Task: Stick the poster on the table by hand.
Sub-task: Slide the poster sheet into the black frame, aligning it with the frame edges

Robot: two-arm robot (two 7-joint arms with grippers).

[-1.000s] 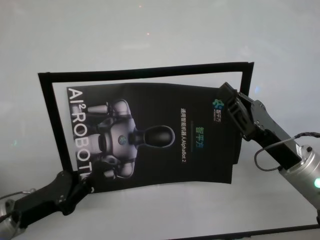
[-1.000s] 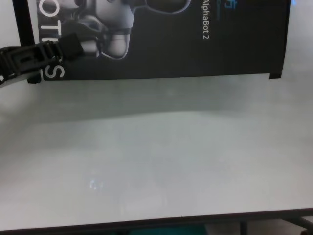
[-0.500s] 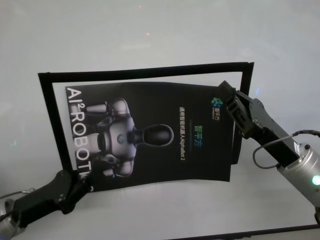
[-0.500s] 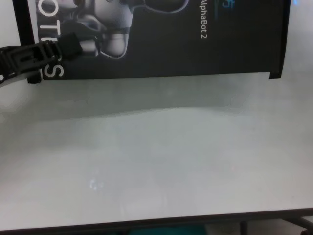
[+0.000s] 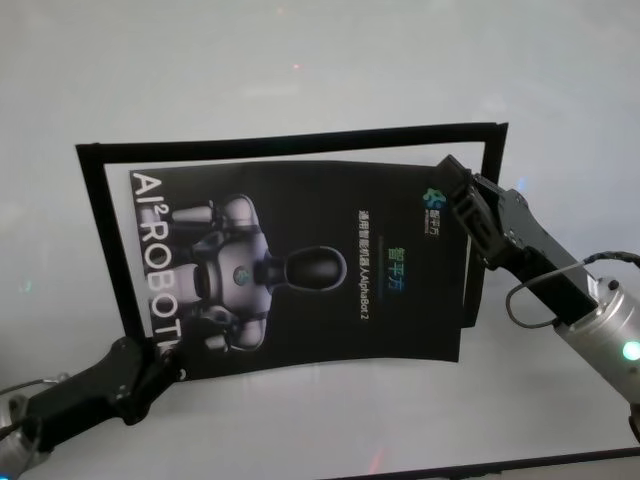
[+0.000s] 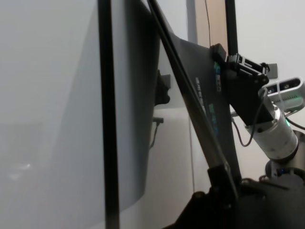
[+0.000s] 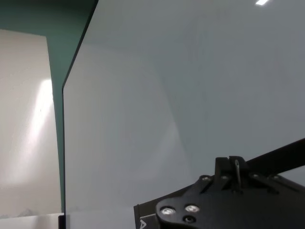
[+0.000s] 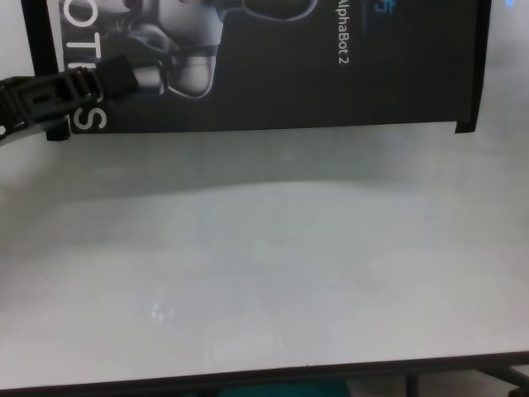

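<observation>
Since a second ago, our right gripper (image 5: 452, 190) has nudged the poster (image 5: 300, 265) leftward; head view shows both grippers' fingers clamped on its corners above the desk (image 5: 320, 70). Chest view: left gripper (image 8: 124, 76) pinches the near corner. Sticking remains undone, we judge.

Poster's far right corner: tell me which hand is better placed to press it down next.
Right, probably. The right hand sits at the poster's far right corner by the logo, beside the black tape frame. The left hand is at the near left corner on the table.
</observation>
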